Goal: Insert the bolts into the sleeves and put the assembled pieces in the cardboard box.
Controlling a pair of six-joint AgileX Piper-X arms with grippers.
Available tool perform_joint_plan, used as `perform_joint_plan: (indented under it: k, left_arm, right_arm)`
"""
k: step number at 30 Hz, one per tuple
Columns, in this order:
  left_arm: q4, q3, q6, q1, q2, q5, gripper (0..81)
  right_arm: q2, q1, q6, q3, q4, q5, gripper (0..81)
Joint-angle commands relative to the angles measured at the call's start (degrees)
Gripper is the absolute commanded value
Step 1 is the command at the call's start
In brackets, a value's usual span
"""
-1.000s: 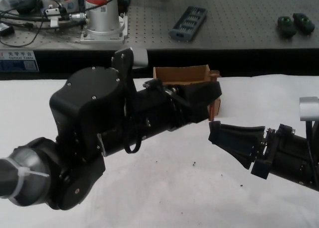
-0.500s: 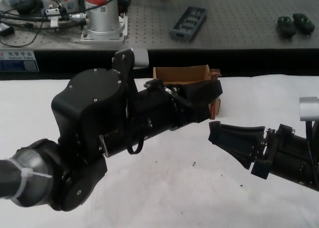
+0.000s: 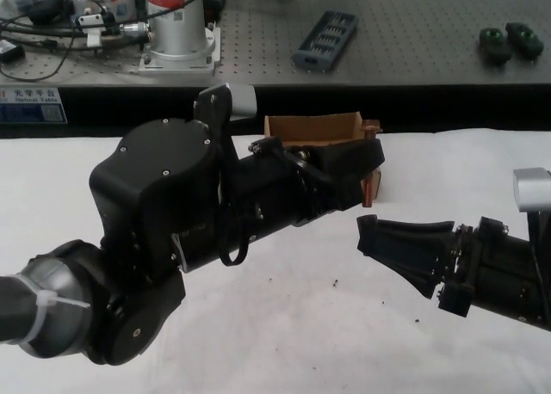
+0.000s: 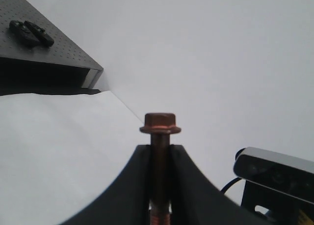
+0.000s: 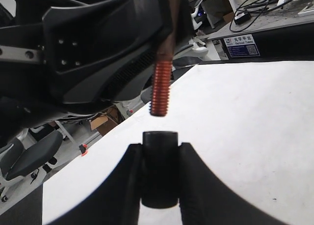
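Observation:
My left gripper (image 3: 368, 163) is shut on a copper bolt (image 4: 160, 151), held upright with its flanged head (image 3: 370, 126) up and its threaded tip (image 5: 160, 90) pointing down. Right below it, my right gripper (image 3: 365, 230) is shut on a black sleeve (image 5: 160, 168) standing upright with its open mouth up. A small gap separates the thread's tip from the sleeve's mouth, and the two are nearly in line. The cardboard box (image 3: 312, 129) stands behind the left gripper, partly hidden by it.
The bench is covered with a white cloth (image 3: 284, 325). Behind it lies a dark perforated table with a metal post (image 3: 176, 24), a black holder (image 3: 325, 40) and two small dark parts (image 3: 511, 41). The bulky left arm (image 3: 164, 239) fills the near left.
The right gripper with the sleeve has shifted only slightly. The left arm has barely moved.

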Motion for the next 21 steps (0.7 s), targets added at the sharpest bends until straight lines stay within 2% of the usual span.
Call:
perform_joint_plan:
  k: [1, 21]
  left_arm:
    - [-0.7, -0.3, -1.6, -0.2, 0.0, 0.6, 0.6]
    - [0.6, -0.3, -3.5, -0.2, 0.0, 1.4, 0.6]
  right_arm:
    - [-0.6, -0.1, -0.1, 0.0, -1.4, -1.1, 13.4]
    - [-0.6, -0.2, -0.8, 0.0, -2.0, 0.3, 13.4]
